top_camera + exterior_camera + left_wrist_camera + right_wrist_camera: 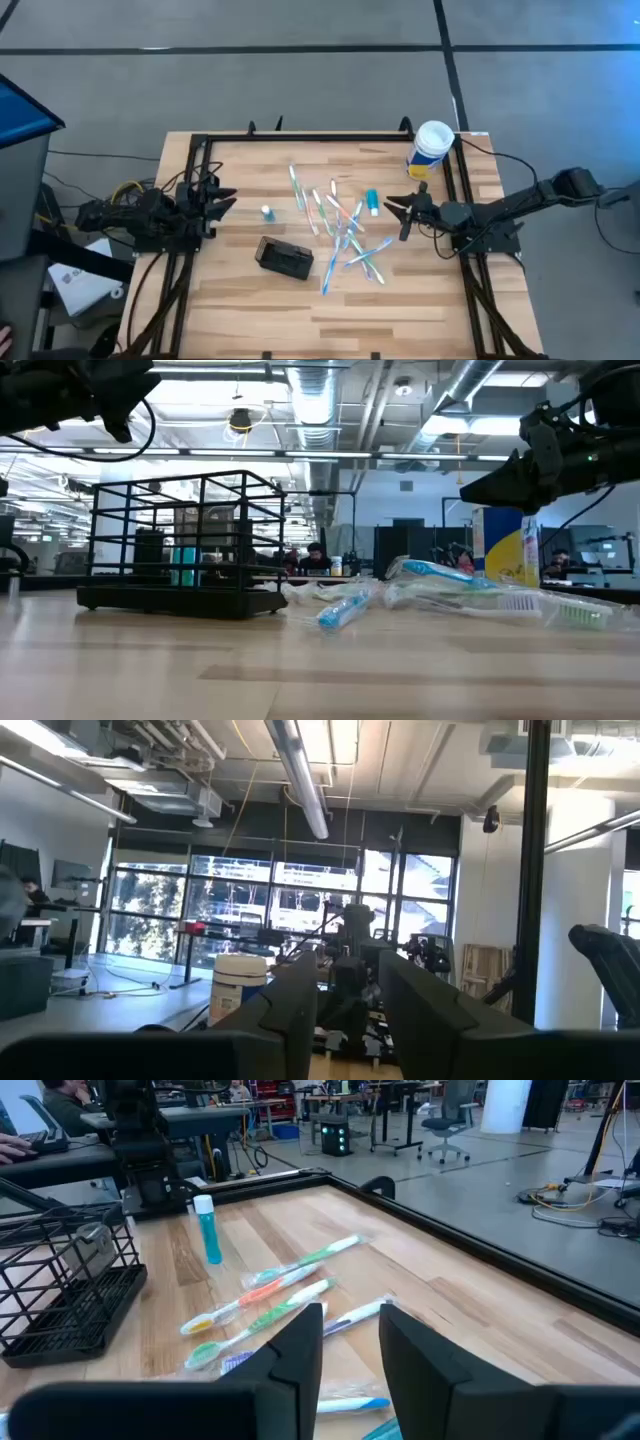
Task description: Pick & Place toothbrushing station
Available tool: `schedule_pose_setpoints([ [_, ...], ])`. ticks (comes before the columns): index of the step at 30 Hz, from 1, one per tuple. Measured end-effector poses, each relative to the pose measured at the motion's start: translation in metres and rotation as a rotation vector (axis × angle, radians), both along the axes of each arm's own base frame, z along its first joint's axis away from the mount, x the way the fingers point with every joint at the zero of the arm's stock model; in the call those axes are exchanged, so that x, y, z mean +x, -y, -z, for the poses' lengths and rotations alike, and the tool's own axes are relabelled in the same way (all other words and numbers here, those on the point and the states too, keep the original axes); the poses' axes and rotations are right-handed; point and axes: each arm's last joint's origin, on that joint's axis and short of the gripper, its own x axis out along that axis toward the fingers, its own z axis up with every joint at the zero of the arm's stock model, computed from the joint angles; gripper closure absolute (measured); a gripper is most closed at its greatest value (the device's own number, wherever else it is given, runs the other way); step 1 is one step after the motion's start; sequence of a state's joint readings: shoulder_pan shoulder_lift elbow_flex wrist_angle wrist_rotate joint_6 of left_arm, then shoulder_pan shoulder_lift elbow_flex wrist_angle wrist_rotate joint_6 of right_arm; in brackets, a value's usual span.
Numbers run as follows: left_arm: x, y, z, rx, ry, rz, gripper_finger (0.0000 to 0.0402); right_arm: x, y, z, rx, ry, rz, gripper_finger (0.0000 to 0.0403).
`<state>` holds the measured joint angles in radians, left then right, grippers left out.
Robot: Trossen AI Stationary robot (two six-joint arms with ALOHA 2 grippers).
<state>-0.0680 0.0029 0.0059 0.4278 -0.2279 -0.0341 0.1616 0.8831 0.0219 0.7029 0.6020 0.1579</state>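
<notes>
Looking at the table: I judge that the task is at its very start, nothing is picked yet.
Station: the toothbrushing station (285,257) is a black wire holder, standing upright on the wooden table (420,310), about midway from front to back and a little left of the middle; it looks empty.
Toothbrushes: the wrapped toothbrushes (345,235) lie scattered in the middle, just right of the station and not touching it.
Small tubes: one blue tube (267,213) stands behind the station, another blue tube (373,203) lies among the brushes.
Left gripper: the left gripper (222,198) waits at the left edge, fingers (290,1005) a little apart, holding nothing.
Right gripper: the right gripper (397,212) hovers by the brushes, fingers (300,1345) slightly apart, empty.
Canister: the white-lidded canister (431,148) stands at the far right corner.
Left to do: I think everything, grasping and placing.
</notes>
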Motion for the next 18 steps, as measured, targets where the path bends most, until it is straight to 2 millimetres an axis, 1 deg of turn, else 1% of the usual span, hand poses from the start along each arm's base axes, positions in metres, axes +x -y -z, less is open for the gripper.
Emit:
schedule_pose_setpoints([
  [6, 0.000, 0.000, 0.000, 0.000, 0.000, 0.000, 0.0296, 0.000, 0.000, 0.000, 0.000, 0.001, 0.000, 0.0310],
  [14, 0.000, 0.000, 0.000, 0.000, 0.000, 0.000, 0.0296, 0.001, 0.000, -0.005, 0.019, 0.060, -0.002, 0.0310],
  [16, 0.000, 0.000, 0.000, 0.000, 0.000, 0.000, 0.0296, 0.003, -0.001, -0.008, 0.040, 0.073, -0.038, 0.0310],
  [18, 0.000, 0.000, 0.000, 0.000, 0.000, 0.000, 0.0296, 0.010, -0.004, -0.015, 0.051, 0.060, -0.110, 0.0310],
])
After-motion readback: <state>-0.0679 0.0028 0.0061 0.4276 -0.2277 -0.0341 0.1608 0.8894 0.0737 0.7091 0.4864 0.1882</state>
